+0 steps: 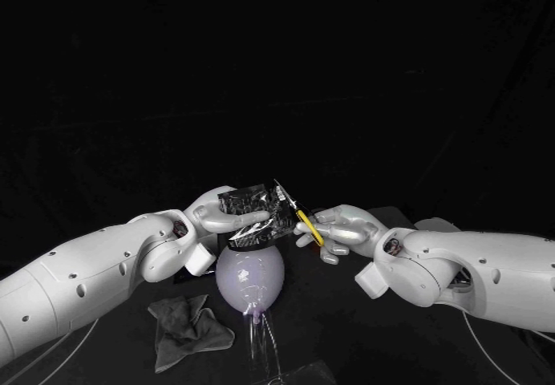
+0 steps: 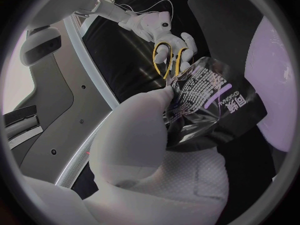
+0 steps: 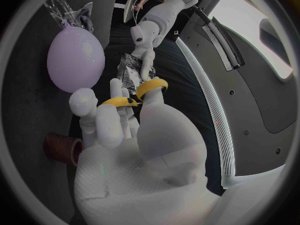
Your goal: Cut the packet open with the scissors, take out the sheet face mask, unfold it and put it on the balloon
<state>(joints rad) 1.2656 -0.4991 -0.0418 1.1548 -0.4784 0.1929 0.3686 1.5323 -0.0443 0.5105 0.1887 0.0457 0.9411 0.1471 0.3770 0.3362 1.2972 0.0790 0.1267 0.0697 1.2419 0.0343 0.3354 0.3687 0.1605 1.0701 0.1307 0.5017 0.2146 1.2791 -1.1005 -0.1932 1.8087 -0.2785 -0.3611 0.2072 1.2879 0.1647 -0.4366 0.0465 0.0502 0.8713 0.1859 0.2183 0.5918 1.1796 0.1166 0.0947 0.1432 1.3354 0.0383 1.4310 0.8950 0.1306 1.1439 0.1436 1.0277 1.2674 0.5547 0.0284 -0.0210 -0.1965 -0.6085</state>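
Observation:
My left hand point(image 1: 214, 213) holds a shiny black packet point(image 1: 257, 212) up above the table, over the pale purple balloon point(image 1: 249, 275). The packet point(image 2: 209, 102) has white print on it and is pinched at one edge by my left fingers point(image 2: 150, 110). My right hand point(image 1: 338, 231) grips the yellow-handled scissors point(image 1: 306, 224), its fingers through the yellow loops point(image 3: 134, 95). The blades reach to the packet's upper right edge point(image 3: 131, 70). The balloon point(image 3: 75, 57) lies on the table, with clear plastic at its knotted end.
A crumpled grey cloth point(image 1: 191, 325) lies on the black table left of the balloon's knotted end. A small dark brown cylinder point(image 3: 62, 147) stands on the table near my right hand.

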